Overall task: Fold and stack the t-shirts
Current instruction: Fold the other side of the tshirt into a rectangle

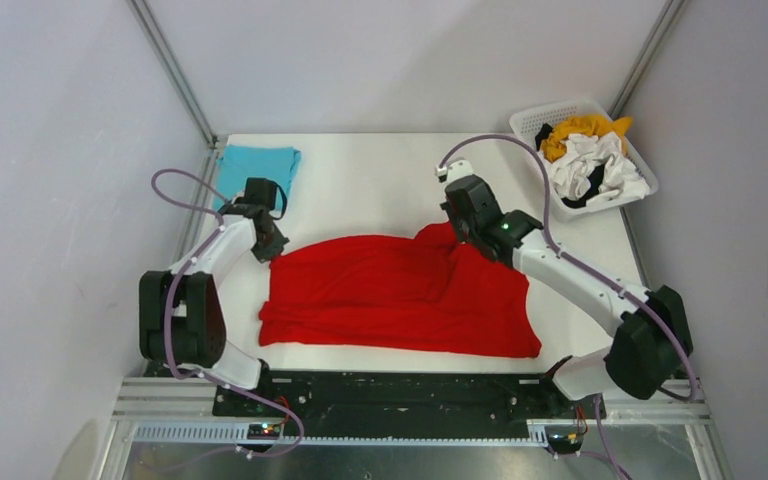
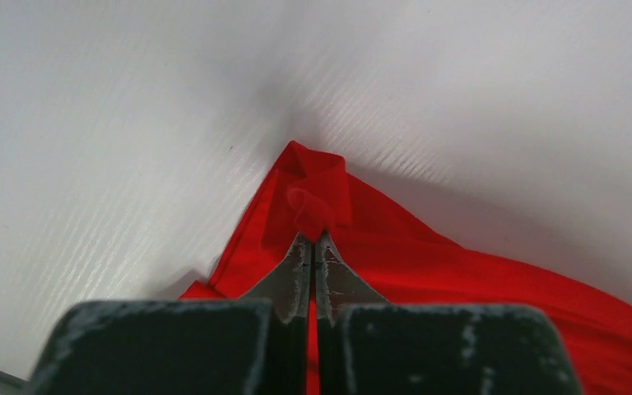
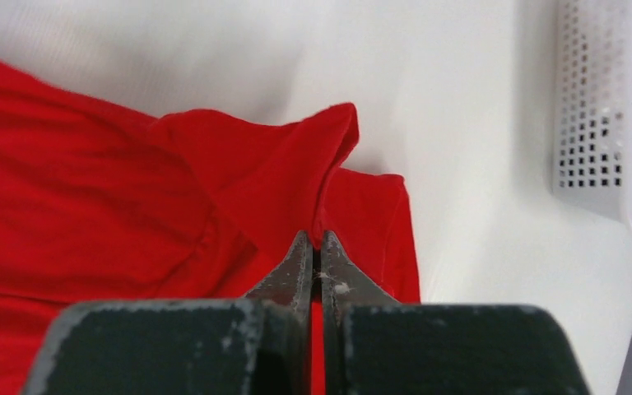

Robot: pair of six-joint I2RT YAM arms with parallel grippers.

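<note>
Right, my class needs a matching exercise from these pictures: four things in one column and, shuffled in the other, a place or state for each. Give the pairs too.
Things
1. red shirt
2. blue shirt
3. basket
4. left gripper

Places or states
a. far right corner
b. folded, far left corner
c. spread across the middle
d. shut on cloth

Pairs: 1-c, 2-b, 3-a, 4-d

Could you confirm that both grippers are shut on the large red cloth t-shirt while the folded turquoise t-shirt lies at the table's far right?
Not quite: the top external view shows the folded turquoise t-shirt at the far left. Both the left gripper and right gripper are indeed shut on the large red cloth t-shirt.
</note>
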